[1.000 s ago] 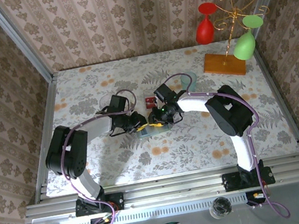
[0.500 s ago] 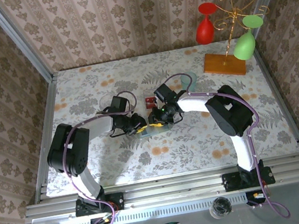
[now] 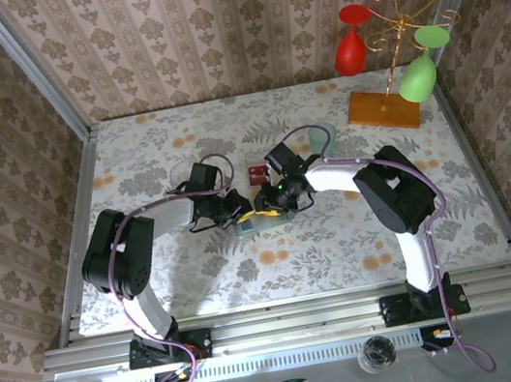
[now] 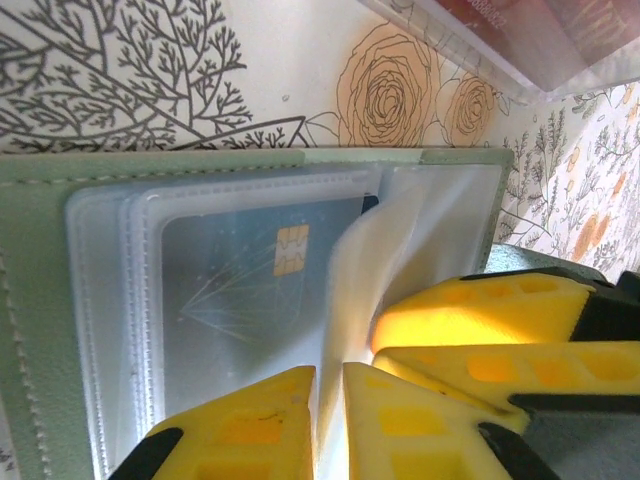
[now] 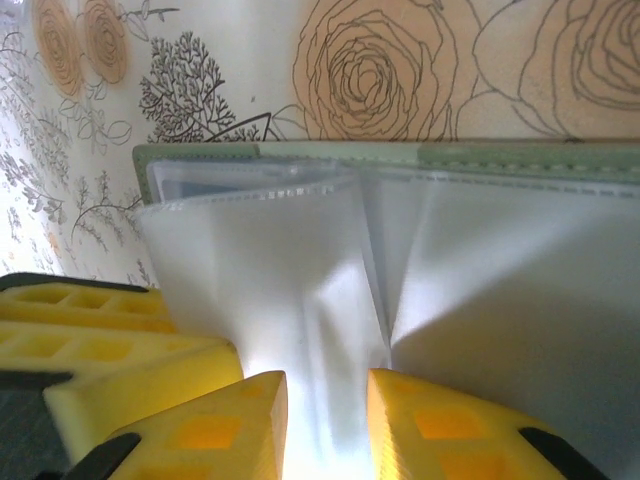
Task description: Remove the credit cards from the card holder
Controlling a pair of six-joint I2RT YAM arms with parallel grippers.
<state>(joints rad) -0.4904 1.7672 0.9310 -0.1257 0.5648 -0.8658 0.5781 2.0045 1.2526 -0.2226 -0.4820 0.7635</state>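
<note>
Mid-bench [image 3: 342, 235], the left hand [image 4: 328, 385] and right hand [image 5: 327, 390] each have parted fingers at a clear sleeve [image 4: 350, 260] of the open card holder [image 4: 150, 165]; a grey-blue card [image 4: 230, 280] lies just beyond the left fingertips.

- Wallet [image 4: 40, 300] lies open on floral cloth [image 4: 150, 70], clear sleeves [image 4: 110, 300] inside.
- Grey-blue card [image 4: 240, 300] w/ gold chip [image 4: 291, 250] sits in a sleeve on the left half.
- One loose leaf [image 4: 375, 260] is lifted, curling down toward the bottom edge.
- L gripper [image 4: 328, 375], bottom centre: yellow fingers nearly together, leaf running into the slit btw them.
- R gripper [image 4: 380, 345], yellow, comes in from the rt, tips at the same leaf.
- Red item [image 4: 520, 35] under clear plastic, top rt corner.
</note>
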